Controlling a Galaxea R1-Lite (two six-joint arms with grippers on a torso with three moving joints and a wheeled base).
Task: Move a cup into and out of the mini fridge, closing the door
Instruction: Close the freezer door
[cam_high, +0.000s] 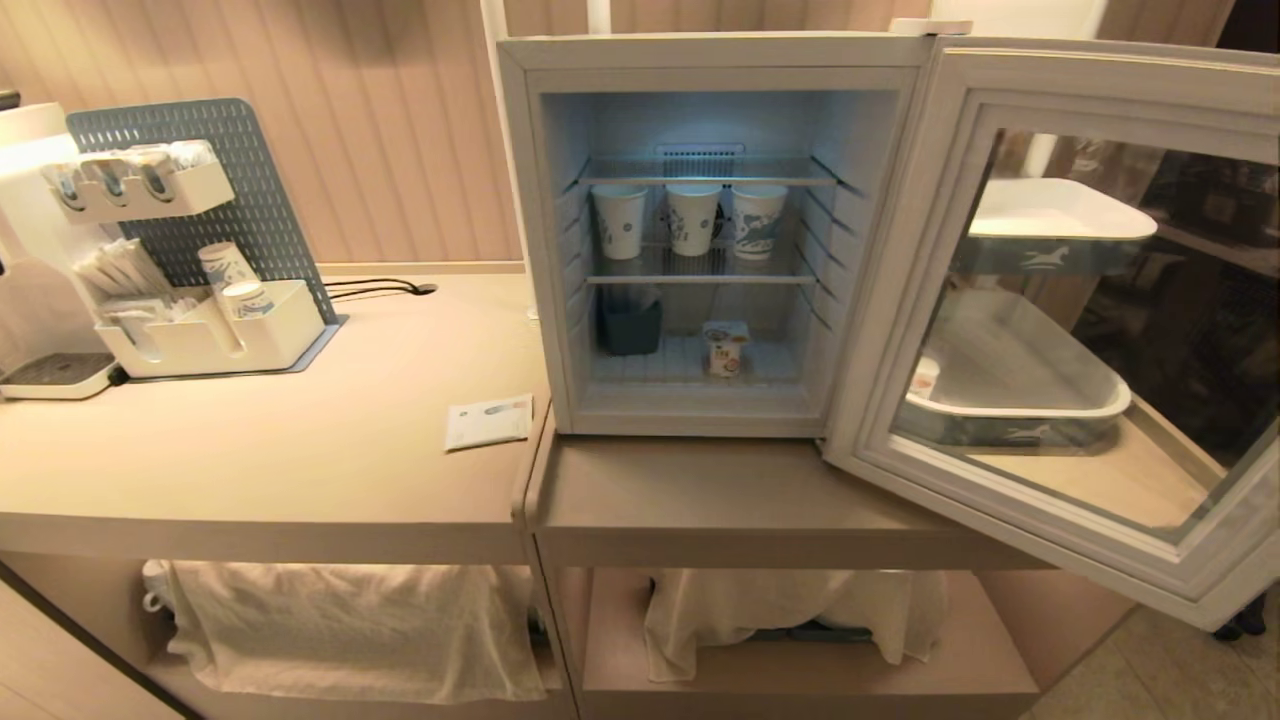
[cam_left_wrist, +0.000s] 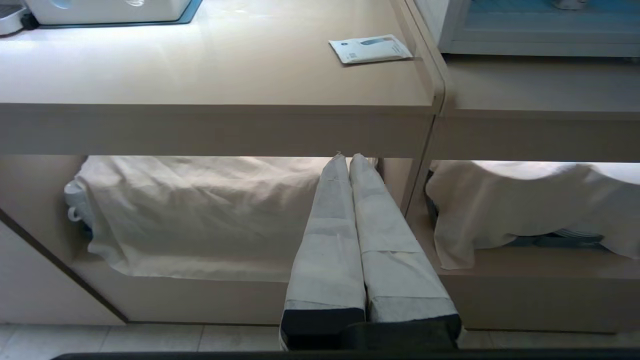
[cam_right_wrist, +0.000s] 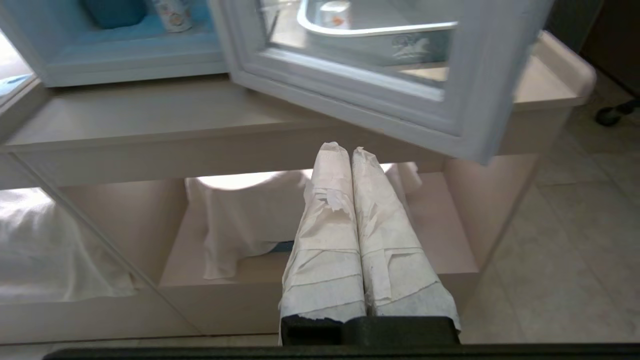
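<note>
1. The cup (cam_high: 725, 348) stands upright on the bottom floor of the fridge (cam_high: 700, 60), right of centre, apart from a dark bin (cam_high: 629, 322) at the left of the same level.
2. On the glass shelf above stand three paper cups (cam_high: 690, 218) in a row (taller, with blue print).
3. The door (cam_high: 1060, 320) is swung wide open to the right; through its glass show two stacked trays (cam_high: 1040, 400), the lower with a small white cup inside.
4. A flat packet (cam_high: 488, 422) lies on the counter (cam_high: 250, 470), just left of the fridge.
5. White cloths (cam_high: 350, 620) drape over the shelves below.
6. The left gripper (cam_left_wrist: 348, 159) hangs low before the counter edge, fingers pressed together, holding nothing.
7. The right gripper (cam_right_wrist: 350, 150) hangs below the open door, fingers together too, empty.
</note>
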